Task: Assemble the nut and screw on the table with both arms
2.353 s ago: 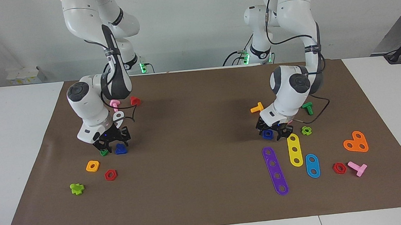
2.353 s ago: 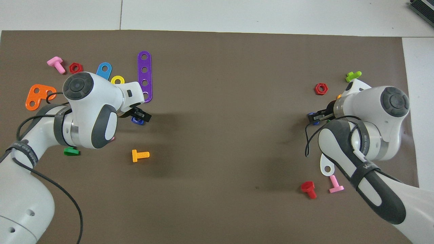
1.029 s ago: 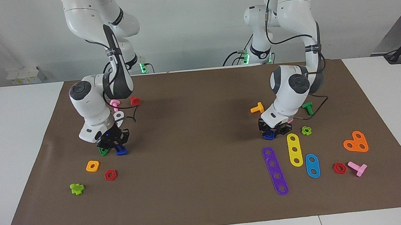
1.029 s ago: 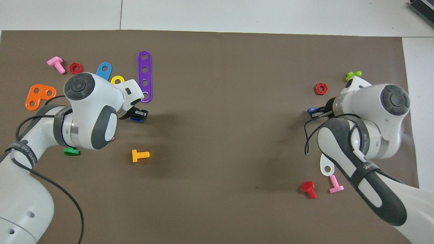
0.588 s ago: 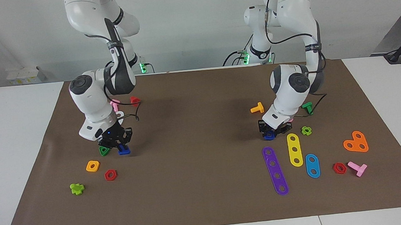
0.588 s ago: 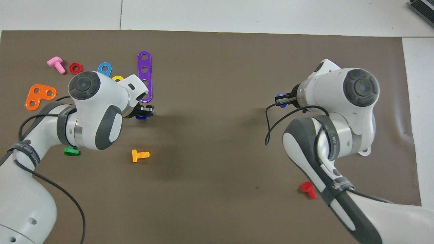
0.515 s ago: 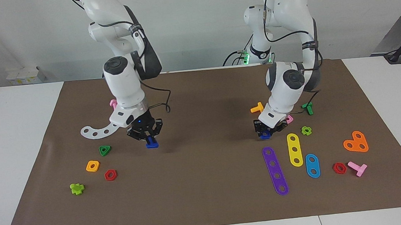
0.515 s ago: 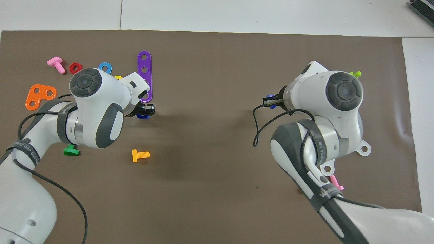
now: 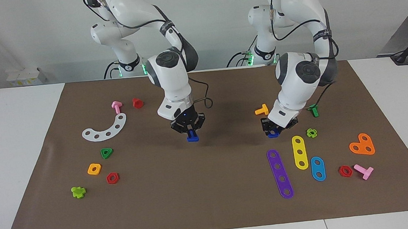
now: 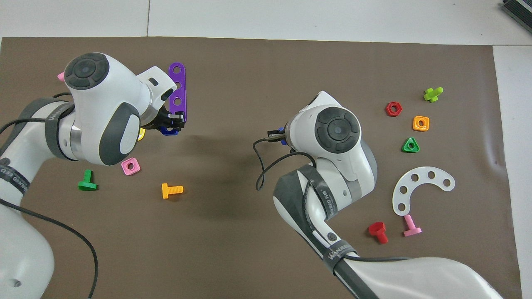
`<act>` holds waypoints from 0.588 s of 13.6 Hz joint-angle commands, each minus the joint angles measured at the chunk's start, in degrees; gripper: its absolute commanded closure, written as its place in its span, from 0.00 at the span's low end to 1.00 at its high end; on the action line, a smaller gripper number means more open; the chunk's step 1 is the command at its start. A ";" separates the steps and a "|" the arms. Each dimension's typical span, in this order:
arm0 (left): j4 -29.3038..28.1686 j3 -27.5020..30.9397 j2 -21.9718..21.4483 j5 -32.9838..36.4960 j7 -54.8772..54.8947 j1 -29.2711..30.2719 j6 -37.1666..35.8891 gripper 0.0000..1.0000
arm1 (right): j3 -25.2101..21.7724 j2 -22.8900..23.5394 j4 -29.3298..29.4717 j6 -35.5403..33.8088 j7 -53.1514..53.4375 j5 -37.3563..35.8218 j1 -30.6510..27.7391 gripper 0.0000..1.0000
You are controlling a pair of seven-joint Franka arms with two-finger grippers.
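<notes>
Toward the right arm's end of the brown mat lie a white curved plastic strip with holes (image 9: pixel 105 129), a green triangular nut (image 9: pixel 107 152), an orange square nut (image 9: pixel 94 169) and a red hexagonal nut (image 9: pixel 112 178). Toward the left arm's end lie a long purple strip with holes (image 9: pixel 280 173), a yellow strip (image 9: pixel 300 152), a pink square nut (image 10: pixel 130 166) and an orange heart-shaped plate (image 9: pixel 362 144).

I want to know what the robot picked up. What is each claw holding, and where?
Right gripper pinches the blue screw by its stem, head down. Left gripper holds the blue nut by its edges.
</notes>
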 commanded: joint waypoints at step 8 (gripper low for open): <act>6.34 0.49 1.96 -1.95 -9.63 -2.51 -3.47 1.00 | 0.11 15.50 13.29 5.41 16.92 -7.73 8.02 1.00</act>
